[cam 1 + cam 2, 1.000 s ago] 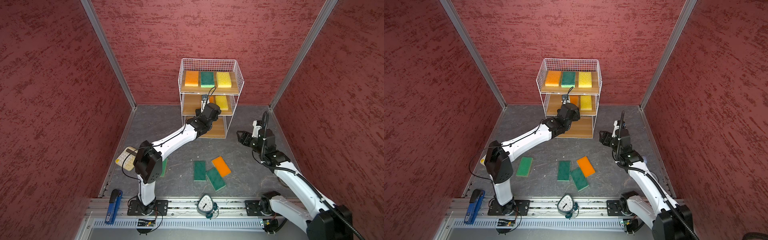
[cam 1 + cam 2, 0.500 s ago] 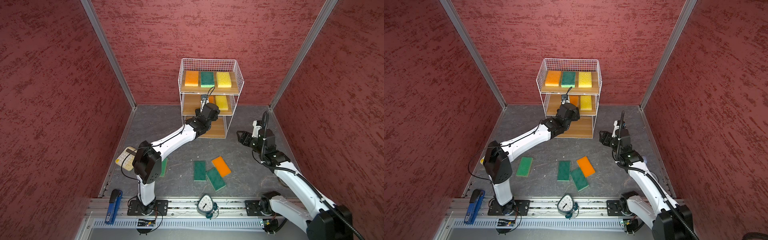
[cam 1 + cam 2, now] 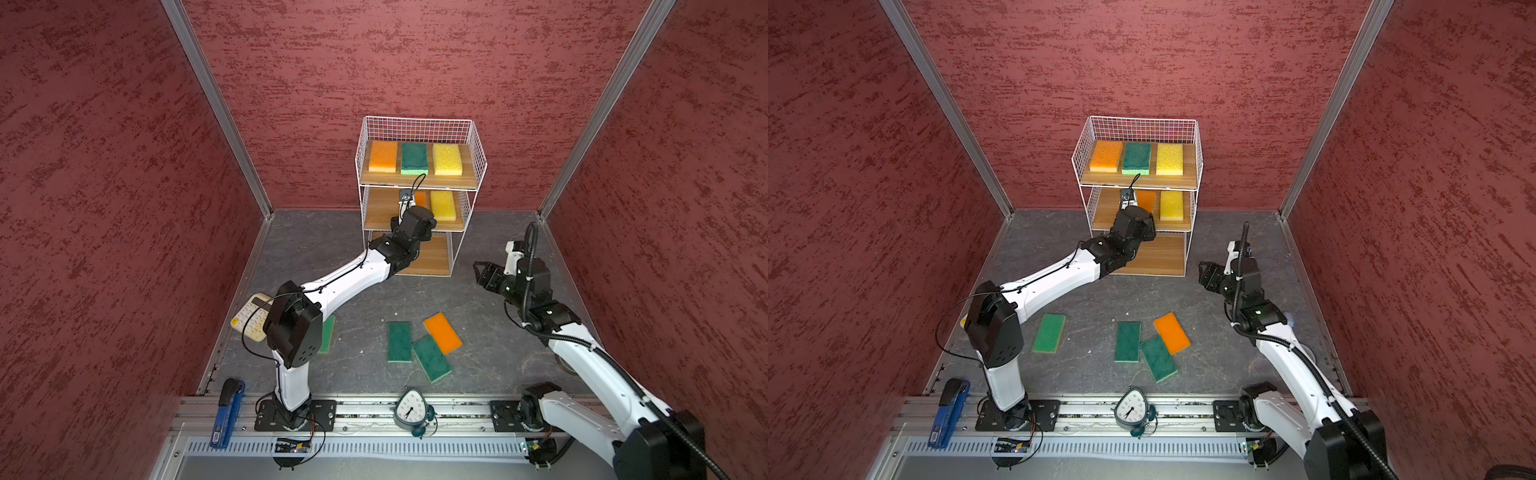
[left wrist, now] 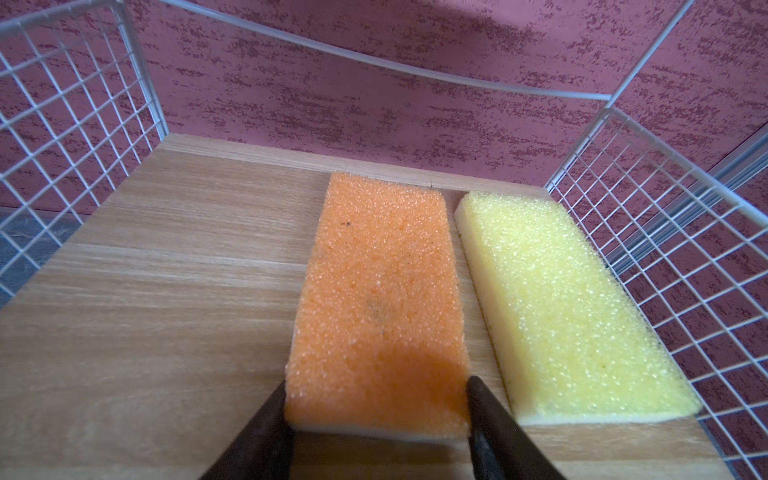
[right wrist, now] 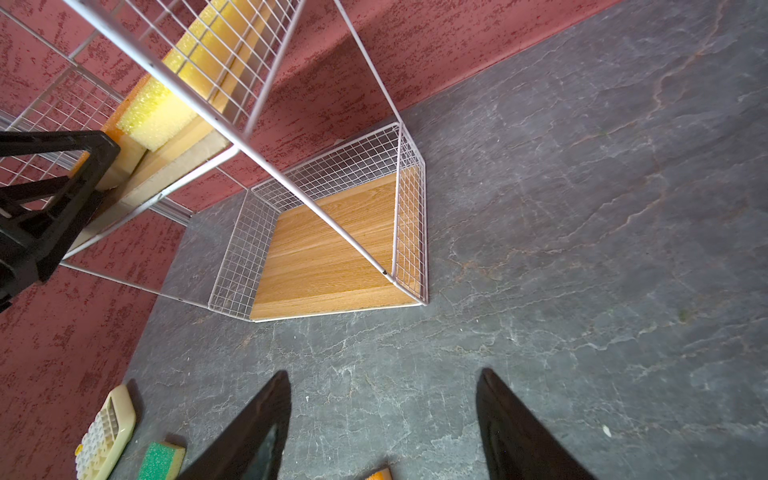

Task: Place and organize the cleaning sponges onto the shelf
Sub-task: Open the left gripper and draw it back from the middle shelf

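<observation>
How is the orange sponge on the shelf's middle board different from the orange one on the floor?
The middle-board orange sponge lies straight beside a yellow sponge, between the left gripper's fingers. The floor orange sponge lies slanted, against a green sponge, with no gripper near. Both are flat orange rectangles.

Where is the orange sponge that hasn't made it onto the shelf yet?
In both top views the orange sponge lies on the grey floor right of centre, beside a tilted green sponge, in front of the shelf.
</observation>
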`<state>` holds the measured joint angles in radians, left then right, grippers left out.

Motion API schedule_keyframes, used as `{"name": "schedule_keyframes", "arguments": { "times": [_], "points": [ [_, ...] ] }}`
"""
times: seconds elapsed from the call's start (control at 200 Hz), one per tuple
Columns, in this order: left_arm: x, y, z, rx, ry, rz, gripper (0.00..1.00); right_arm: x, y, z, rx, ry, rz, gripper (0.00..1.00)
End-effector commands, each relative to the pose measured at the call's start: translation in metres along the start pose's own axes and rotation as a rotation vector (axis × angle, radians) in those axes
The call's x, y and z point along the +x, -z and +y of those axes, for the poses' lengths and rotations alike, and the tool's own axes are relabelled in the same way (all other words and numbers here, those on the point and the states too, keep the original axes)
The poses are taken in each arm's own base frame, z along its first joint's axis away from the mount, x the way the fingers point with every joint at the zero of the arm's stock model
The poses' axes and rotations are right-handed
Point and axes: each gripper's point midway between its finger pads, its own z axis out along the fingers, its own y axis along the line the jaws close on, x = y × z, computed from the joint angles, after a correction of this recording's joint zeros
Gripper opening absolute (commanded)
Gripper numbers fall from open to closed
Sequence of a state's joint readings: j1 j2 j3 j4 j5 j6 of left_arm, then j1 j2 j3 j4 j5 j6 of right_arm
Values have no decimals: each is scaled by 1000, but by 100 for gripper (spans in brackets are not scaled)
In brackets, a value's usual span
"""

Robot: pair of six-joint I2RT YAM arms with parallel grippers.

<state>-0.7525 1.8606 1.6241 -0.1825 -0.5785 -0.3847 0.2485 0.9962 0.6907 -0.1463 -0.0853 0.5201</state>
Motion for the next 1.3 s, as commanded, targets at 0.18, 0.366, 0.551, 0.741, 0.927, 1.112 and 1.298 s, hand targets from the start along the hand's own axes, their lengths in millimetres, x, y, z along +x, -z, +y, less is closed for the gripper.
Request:
{"name": "schedule_keyframes", "arguments": {
  "times": [0.18, 0.366, 0.551, 0.741, 0.927, 1.112, 1.298],
  "points": [
    [20, -5, 10, -56, 1, 41, 63, -7, 5, 2, -12, -2, -38, 71],
    [23, -7, 11, -67, 37, 49, 63, -7, 5, 1, -11, -4, -37, 71],
    [22, -7, 6, -43, 44, 53, 67, -6, 5, 1, -14, -3, -38, 71],
    [25, -6, 1, -16, 40, 69, 72, -5, 5, 1, -13, -2, -38, 72],
    [22, -1, 0, 3, 44, 64, 75, -6, 6, 2, -15, -1, -38, 72],
    [23, 3, 2, 9, 49, 66, 76, -6, 6, 2, -16, -1, -39, 71],
    [19, 10, 3, 33, 53, 60, 77, -6, 6, 2, -16, -1, -38, 72]
  ]
}}
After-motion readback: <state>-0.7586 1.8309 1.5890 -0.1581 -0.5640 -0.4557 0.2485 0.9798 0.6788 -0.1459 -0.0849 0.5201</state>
